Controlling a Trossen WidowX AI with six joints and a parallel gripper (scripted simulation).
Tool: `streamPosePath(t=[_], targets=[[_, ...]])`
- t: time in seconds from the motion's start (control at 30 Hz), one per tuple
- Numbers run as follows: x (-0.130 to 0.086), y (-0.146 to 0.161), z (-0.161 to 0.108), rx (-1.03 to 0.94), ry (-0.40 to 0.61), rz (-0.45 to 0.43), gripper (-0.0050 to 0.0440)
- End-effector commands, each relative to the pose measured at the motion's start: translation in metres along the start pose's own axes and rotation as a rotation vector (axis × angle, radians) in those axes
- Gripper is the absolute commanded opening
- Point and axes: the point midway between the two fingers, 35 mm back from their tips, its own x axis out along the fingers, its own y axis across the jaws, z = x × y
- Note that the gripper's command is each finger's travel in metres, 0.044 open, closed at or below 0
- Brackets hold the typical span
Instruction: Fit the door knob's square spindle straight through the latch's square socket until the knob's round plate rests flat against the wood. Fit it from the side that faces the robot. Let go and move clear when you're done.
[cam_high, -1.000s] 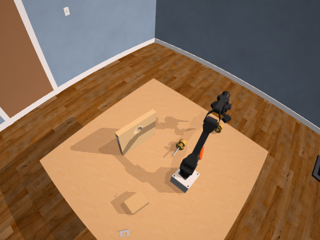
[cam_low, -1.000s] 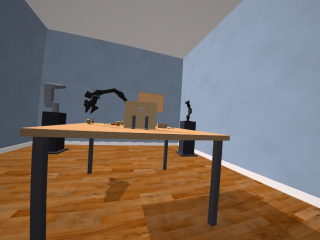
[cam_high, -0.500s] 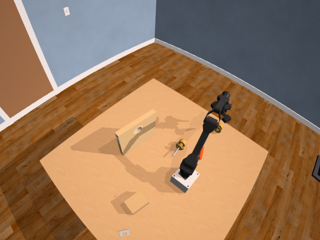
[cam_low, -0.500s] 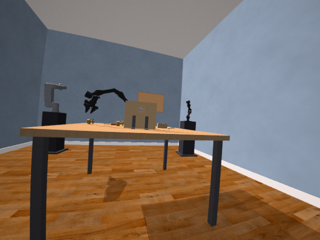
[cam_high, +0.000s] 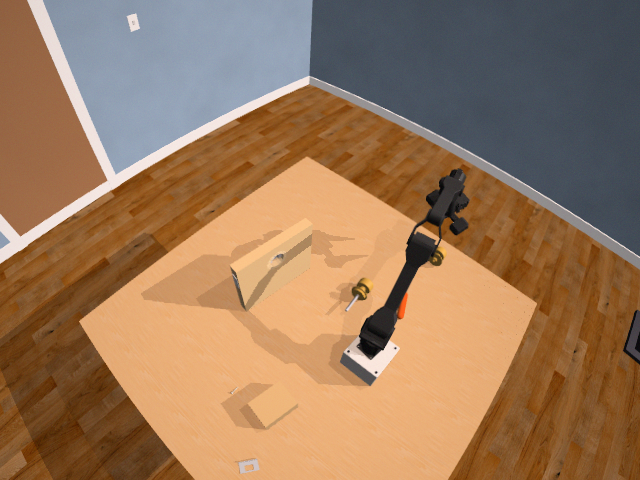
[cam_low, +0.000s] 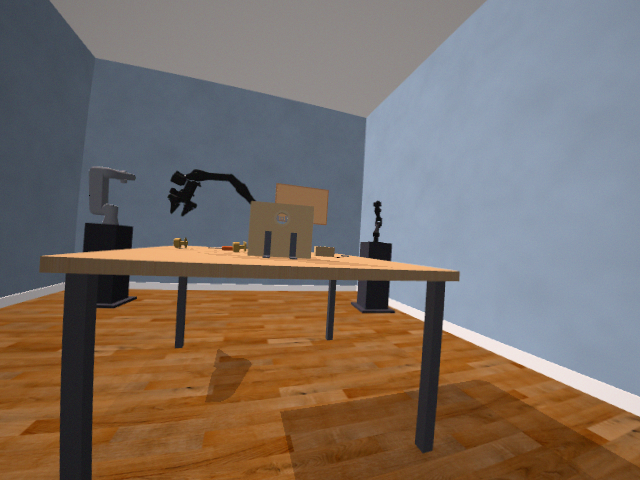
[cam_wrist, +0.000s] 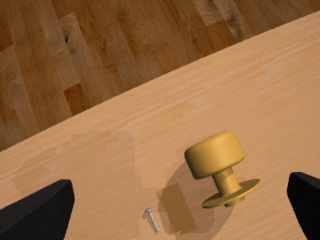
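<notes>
Right now I see my gripper (cam_wrist: 182, 188) spread wide and holding nothing, hanging above a brass knob (cam_wrist: 218, 166) near the table's (cam_high: 454, 330) far edge. Another knob with spindle (cam_high: 358, 292) lies between my base (cam_high: 356, 361) and the wood block (cam_high: 268, 268).

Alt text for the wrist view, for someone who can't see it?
A brass-coloured door knob lies on its side on the light wooden table, below and between the open gripper's two black fingers. A small screw lies just left of it; plank floor shows beyond the table edge.
</notes>
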Motion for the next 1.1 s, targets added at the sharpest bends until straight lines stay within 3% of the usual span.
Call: streamPosePath(t=[0.0,0.2,0.3,0.6,0.67,0.73,0.83,1.07], targets=[[-0.014,0.001,0.007,0.008,-0.005,0.004,0.044],[-0.021,0.014,-0.002,0.004,-0.008,0.017,0.044],[-0.046,0.059,-0.037,-0.009,-0.017,0.072,0.044],[-0.104,0.128,-0.127,-0.03,-0.018,0.198,0.044],[-0.104,0.128,-0.127,-0.03,-0.018,0.198,0.044],[-0.127,0.145,-0.164,-0.037,-0.011,0.249,0.044],[-0.147,0.156,-0.199,-0.043,0.0,0.296,0.044],[-0.197,0.163,-0.289,-0.055,0.05,0.421,0.044]])
